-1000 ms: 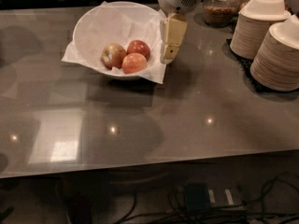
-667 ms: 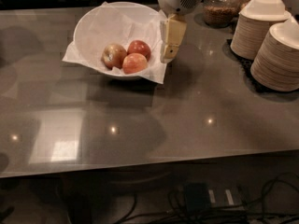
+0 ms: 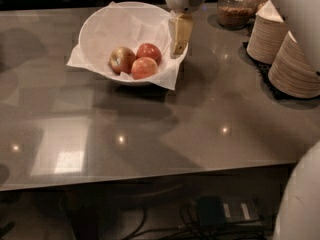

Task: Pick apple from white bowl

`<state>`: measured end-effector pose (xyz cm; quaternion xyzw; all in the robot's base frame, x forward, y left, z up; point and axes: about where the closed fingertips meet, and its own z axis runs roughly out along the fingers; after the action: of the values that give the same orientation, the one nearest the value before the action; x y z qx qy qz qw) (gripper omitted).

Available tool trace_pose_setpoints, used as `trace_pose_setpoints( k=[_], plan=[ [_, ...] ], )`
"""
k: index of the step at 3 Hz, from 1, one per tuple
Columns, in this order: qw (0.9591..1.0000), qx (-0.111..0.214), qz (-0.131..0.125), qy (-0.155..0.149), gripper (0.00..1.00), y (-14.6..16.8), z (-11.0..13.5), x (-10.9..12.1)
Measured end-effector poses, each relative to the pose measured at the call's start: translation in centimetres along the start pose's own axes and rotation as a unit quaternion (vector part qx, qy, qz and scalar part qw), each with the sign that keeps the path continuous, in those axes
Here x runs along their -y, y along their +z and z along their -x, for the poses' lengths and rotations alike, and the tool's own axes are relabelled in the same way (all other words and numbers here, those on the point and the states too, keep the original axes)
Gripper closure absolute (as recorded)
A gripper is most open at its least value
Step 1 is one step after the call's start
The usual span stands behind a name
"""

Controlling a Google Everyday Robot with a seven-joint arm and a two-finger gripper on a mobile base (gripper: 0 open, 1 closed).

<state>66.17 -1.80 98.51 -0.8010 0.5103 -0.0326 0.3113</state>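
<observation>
apple [image 3: 149, 51] and two more in white bowl [image 3: 84, 39], jaws over its right rim (opening unclear)

One wide, shallow white bowl [image 3: 95, 26] lined with crumpled paper holds three apples: one glossy dark red apple [image 3: 149, 51], one yellow-green-and-red apple [image 3: 121, 59] and one orange-pink apple [image 3: 144, 68]. Two stacks of beige disposable bowls stand at the right, a nearer stack [image 3: 296, 66] and a farther stack [image 3: 266, 33]. One glass jar [image 3: 237, 6] sits far right. One gripper [image 3: 178, 47] hangs at the bowl's right rim.
</observation>
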Motion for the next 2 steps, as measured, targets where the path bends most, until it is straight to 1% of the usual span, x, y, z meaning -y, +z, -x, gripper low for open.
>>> trace_pose_setpoints(
  k=[1,2],
  plan=[
    [0.9989,0.017,-0.004,-0.044,0.00,2.0,-0.8,2.3],
    [0.9963,0.042,-0.020,-0.073,0.00,3.6,-1.2,4.7]
  ],
)
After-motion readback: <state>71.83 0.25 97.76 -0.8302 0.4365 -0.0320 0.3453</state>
